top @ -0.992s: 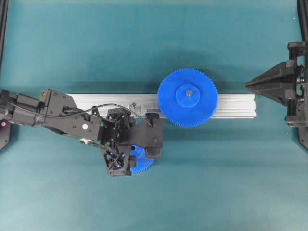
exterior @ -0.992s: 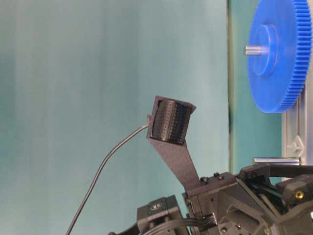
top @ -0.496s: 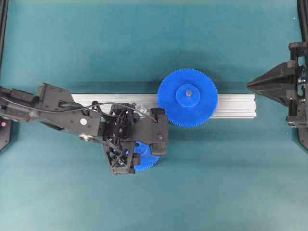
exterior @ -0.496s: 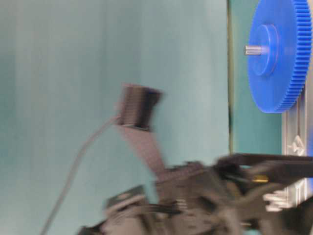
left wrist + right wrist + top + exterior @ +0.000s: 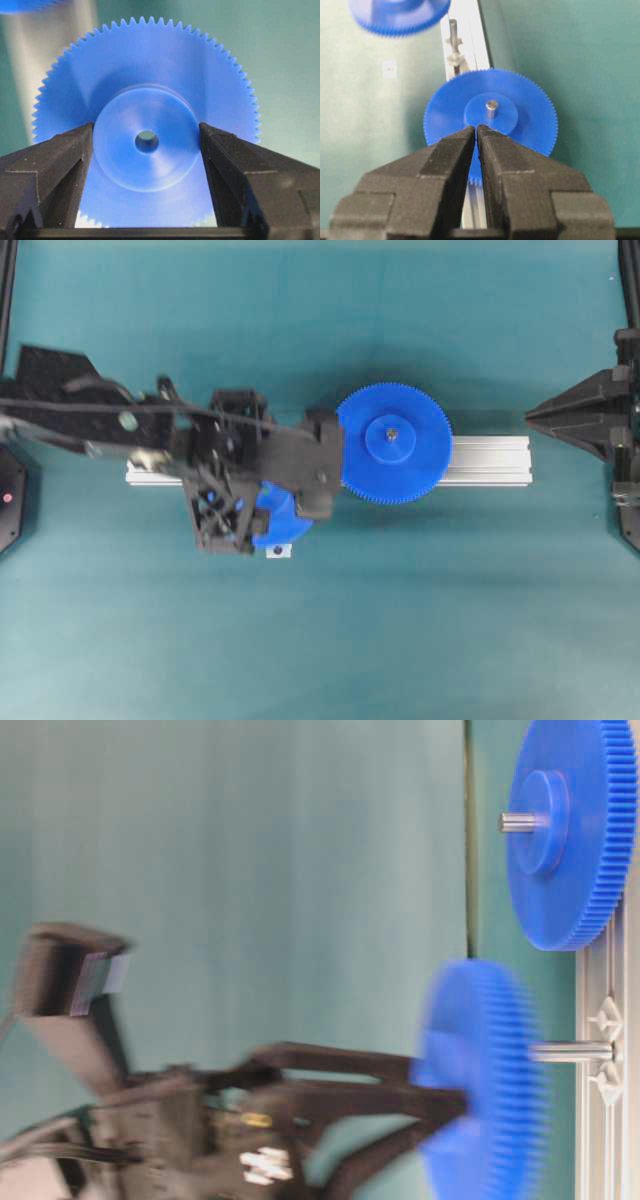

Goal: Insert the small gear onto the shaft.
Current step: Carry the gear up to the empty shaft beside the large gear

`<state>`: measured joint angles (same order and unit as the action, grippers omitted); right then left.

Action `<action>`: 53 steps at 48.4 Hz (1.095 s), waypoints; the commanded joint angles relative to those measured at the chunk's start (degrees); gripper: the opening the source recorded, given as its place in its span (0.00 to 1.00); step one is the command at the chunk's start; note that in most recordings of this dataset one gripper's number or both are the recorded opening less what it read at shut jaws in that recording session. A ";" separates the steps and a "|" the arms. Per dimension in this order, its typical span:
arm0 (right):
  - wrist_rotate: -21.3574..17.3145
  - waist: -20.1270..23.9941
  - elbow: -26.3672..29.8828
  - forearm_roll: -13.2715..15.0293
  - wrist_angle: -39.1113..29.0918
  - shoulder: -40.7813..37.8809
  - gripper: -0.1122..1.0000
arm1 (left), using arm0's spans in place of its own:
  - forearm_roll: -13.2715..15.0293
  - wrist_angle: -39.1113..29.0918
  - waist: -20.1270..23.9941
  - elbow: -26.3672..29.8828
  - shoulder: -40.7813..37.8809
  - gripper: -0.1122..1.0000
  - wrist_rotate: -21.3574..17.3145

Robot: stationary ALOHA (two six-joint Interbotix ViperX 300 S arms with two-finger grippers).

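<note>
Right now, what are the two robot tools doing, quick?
Left tool: closed on the small gear, gripping its hub.
Right tool: closed, holding nothing.

No readable text, label or number shows anywhere (the blurred table-level view may hide some).

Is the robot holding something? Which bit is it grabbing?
The left hand holds the small gear, pinching its raised round hub from both sides. The right hand holds nothing.

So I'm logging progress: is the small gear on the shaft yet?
Not yet. The small gear is held by its hub in the left gripper, and the shaft shows bare beside it.
</note>
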<state>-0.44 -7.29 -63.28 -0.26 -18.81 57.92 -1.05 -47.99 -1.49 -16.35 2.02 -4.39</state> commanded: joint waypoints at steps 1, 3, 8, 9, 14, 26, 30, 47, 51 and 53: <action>-0.26 -0.09 0.44 -0.09 0.44 0.09 0.31 | -0.18 0.00 1.85 1.76 2.20 0.73 -1.14; -0.26 -0.09 0.35 -0.09 0.44 0.26 0.31 | -0.18 0.00 2.55 1.67 2.11 0.73 -1.76; -0.18 -0.09 0.35 -0.09 0.44 0.70 0.31 | -0.18 0.18 4.22 1.41 1.85 0.73 -2.99; -0.26 -0.09 0.35 -0.09 0.44 0.79 0.31 | -0.18 0.44 4.39 1.41 1.76 0.73 -3.25; -0.26 -0.09 0.26 -0.09 0.44 0.97 0.31 | -0.18 1.67 5.27 1.23 0.53 0.73 -4.39; -0.26 -0.09 0.09 -0.26 0.44 1.05 0.31 | -0.18 5.27 5.45 0.88 -3.60 0.73 -5.54; -0.26 -0.09 0.18 -0.26 0.44 1.05 0.31 | -0.18 5.71 5.45 0.79 -4.66 0.73 -5.54; -0.35 -0.09 -0.09 -0.35 0.44 1.14 0.31 | -0.18 6.86 5.63 -1.41 -5.80 0.73 -5.45; -0.35 -0.09 -0.09 -0.35 0.44 1.14 0.31 | -0.18 6.94 5.71 -1.76 -5.54 0.73 -5.45; -0.35 -0.09 -0.18 -0.35 0.44 1.14 0.31 | -0.18 7.03 5.89 -1.93 -5.45 0.73 -5.45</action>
<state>-0.53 -7.29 -63.90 -0.53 -18.81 59.33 -1.05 -41.22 3.96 -18.37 -4.66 -10.02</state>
